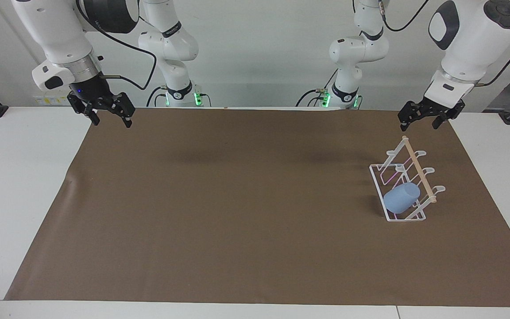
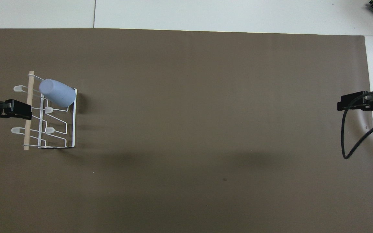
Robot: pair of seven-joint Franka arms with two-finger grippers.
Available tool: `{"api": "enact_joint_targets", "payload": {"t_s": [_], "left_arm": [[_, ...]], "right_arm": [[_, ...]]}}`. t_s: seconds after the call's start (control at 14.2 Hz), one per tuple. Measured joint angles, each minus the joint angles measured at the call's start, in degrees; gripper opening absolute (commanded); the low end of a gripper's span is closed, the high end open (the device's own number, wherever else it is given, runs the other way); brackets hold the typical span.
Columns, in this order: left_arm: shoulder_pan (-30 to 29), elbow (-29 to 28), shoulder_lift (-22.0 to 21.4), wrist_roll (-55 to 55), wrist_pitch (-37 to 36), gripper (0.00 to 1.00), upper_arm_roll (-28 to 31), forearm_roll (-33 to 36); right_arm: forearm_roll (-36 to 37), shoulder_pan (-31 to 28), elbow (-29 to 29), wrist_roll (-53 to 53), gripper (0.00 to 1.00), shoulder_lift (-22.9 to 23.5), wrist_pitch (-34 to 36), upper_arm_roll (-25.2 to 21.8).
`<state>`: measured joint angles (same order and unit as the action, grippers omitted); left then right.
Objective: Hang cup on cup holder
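One cup (image 1: 401, 197) on rack, left gripper (image 1: 419, 122) above

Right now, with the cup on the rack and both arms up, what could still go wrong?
The cup sits tilted on one end prong of the rack, the end farther from the robots; a knock might slide it off.

The left gripper hangs over the rack's dowel. Moving low, its open fingers could catch the dowel and shift the light wire rack.

The right gripper waits over the mat's edge at the other end and poses little risk.
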<state>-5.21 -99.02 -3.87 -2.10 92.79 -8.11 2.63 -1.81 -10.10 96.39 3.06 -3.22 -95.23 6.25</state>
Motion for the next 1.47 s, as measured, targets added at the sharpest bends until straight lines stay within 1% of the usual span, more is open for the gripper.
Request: {"api": "enact_joint_targets", "payload": {"t_s": [0.49, 0.7, 0.91, 1.05, 1.47], "left_arm": [[0.0, 1.3, 0.0, 0.3, -0.8, 1.00, 0.0, -0.2], [0.7, 4.7, 0.7, 0.3, -3.2, 1.00, 0.5, -3.8], [4.6, 8.0, 1.7, -0.9, -4.4, 1.00, 3.2, -5.0], [5.5, 8.5, 2.0, -2.1, -4.4, 1.00, 3.9, -5.2], [5.5, 8.7, 2.3, -2.4, -4.6, 1.00, 4.7, -5.2]], "right_arm": [[0.0, 0.0, 0.0, 0.0, 1.00, 0.0, 0.0, 0.0], [0.0, 0.0, 0.0, 0.0, 1.00, 0.0, 0.0, 0.0], [0.0, 0.0, 0.0, 0.0, 1.00, 0.0, 0.0, 0.0], [0.0, 0.0, 0.0, 0.0, 1.00, 0.0, 0.0, 0.0], [0.0, 0.0, 0.0, 0.0, 1.00, 0.0, 0.0, 0.0]]}}
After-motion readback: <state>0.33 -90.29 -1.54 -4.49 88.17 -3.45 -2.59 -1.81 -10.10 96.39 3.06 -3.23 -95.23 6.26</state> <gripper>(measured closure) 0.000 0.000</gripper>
